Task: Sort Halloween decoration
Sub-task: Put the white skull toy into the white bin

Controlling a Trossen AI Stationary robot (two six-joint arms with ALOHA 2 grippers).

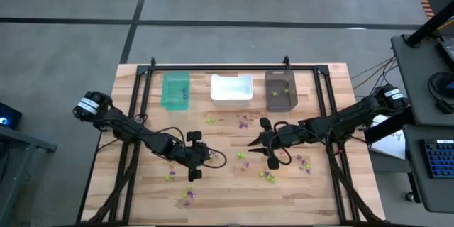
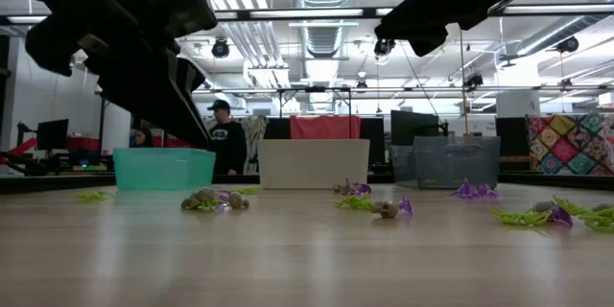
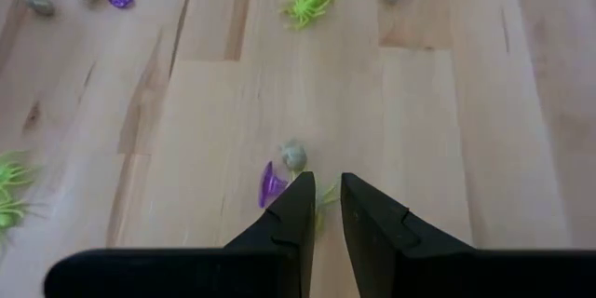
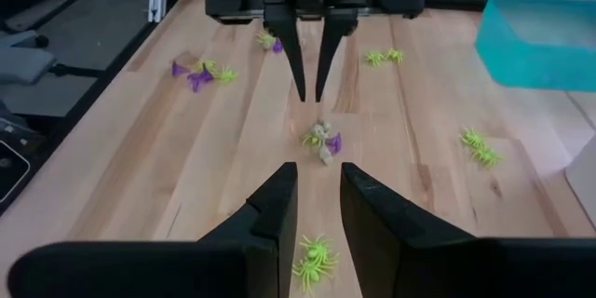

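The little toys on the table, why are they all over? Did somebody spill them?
Nothing looks broken. The trinkets lie loose across the wooden table, apart from a few in the teal bin and dark bin. They seem to be waiting for sorting.

From table level I saw the table (image 2: 288,259) strewn with trinkets: a greyish and purple cluster (image 2: 213,200), another (image 2: 384,207) mid-table, lime-green ones (image 2: 523,217) at right. Behind stood the teal bin (image 2: 163,168), white bin (image 2: 314,164) and dark bin (image 2: 456,161). Both arms loomed dark overhead. A person (image 2: 224,134) stood beyond.
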